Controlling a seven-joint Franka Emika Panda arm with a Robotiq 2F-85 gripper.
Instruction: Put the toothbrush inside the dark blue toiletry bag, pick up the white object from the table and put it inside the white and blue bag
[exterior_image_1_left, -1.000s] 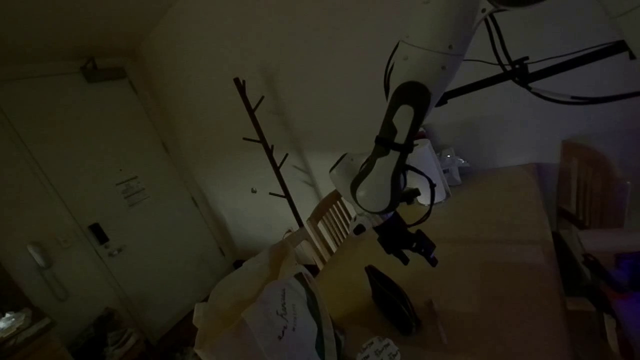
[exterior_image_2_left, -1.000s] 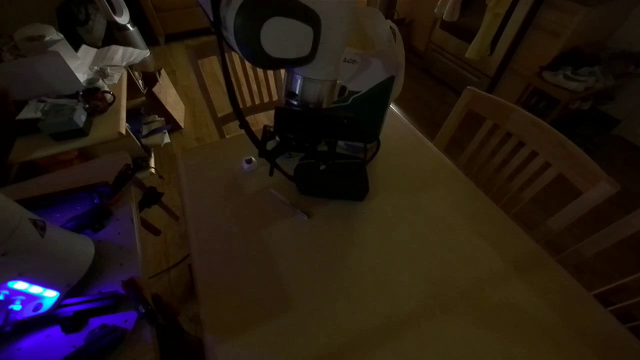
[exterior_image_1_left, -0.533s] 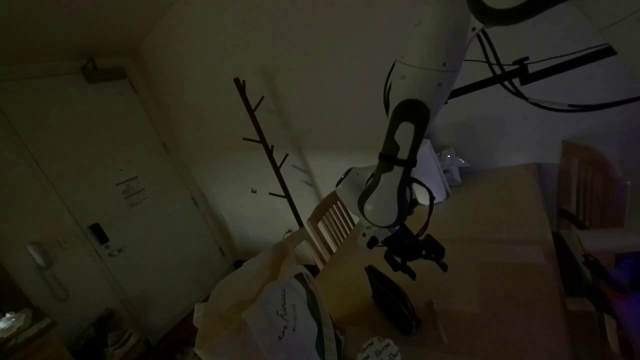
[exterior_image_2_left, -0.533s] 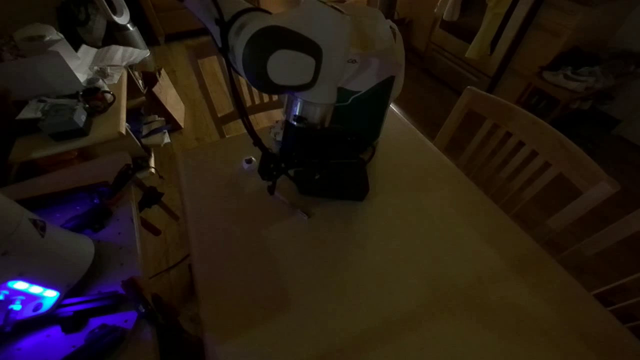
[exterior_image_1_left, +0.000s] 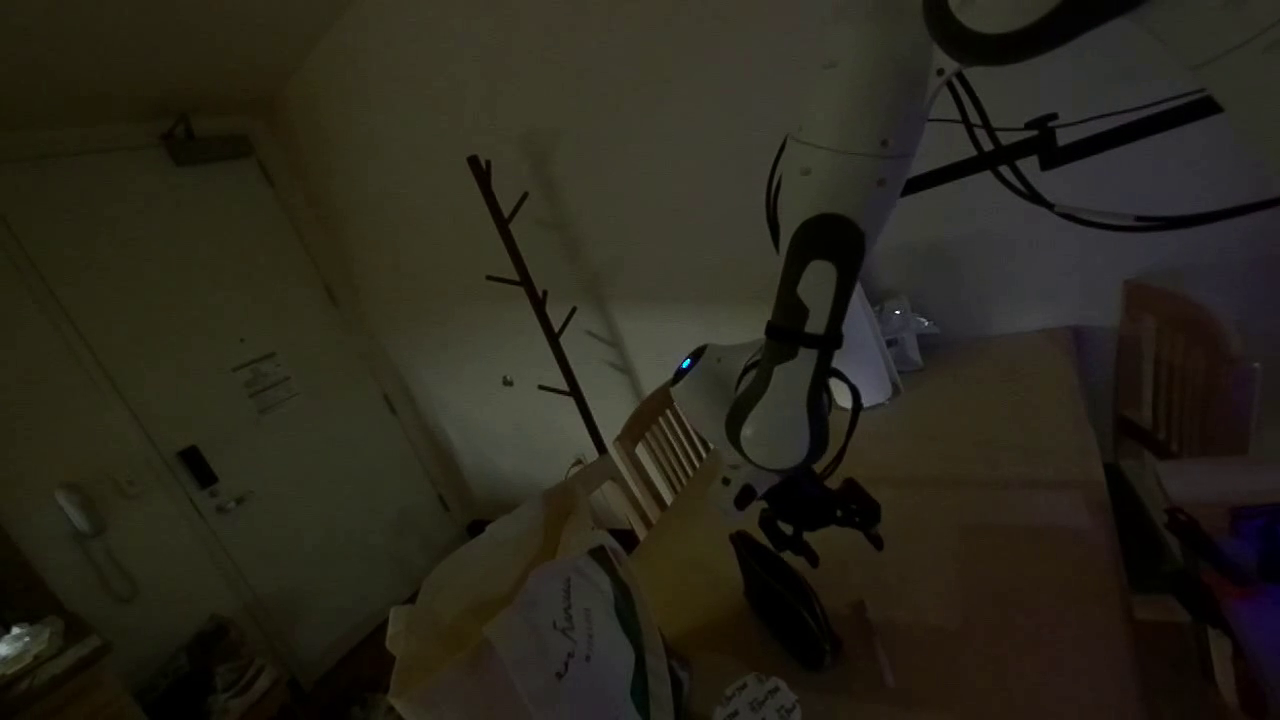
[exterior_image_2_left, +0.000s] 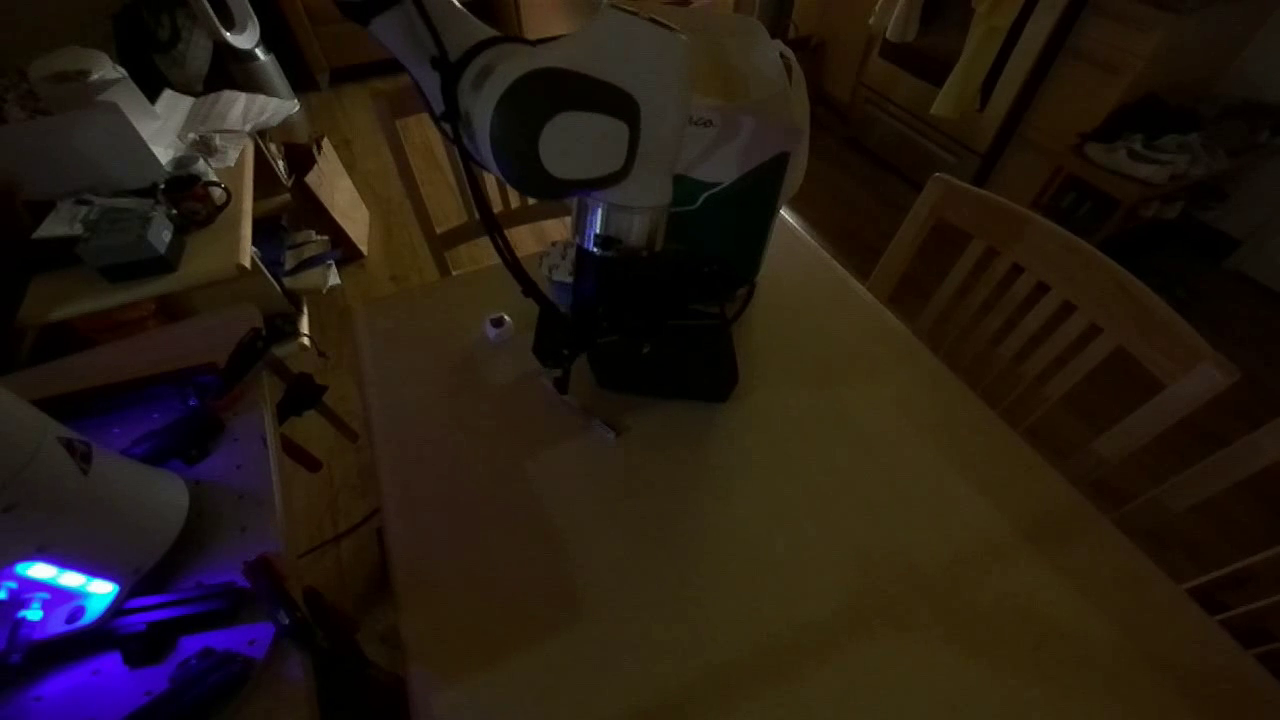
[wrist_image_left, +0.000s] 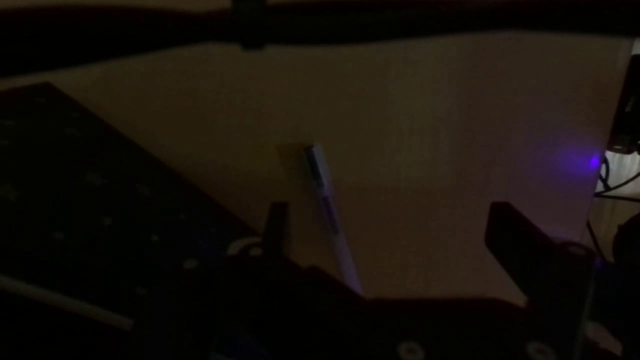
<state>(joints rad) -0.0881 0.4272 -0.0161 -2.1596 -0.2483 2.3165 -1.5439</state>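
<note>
Dimly, a creased white bag (exterior_image_1_left: 550, 640) with a dark green panel shows leftmost in an exterior view; next, on the wooden table (exterior_image_1_left: 980, 430), comes the soft, rounded, near-black pouch (exterior_image_1_left: 785, 605). The pincer (exterior_image_1_left: 845, 553), spread wide, hangs lower than a second ago. Just right of the pouch lies the slim, pale toothbrush (wrist_image_left: 328, 207). The wrist view alone shows stars flecking the pouch; an exterior view alone, a small white object (exterior_image_2_left: 499, 332) on the table.

Dimly lit — coat rack (exterior_image_1_left: 537, 307), pale wall (exterior_image_1_left: 680, 200), closed door (exterior_image_1_left: 200, 360).
</note>
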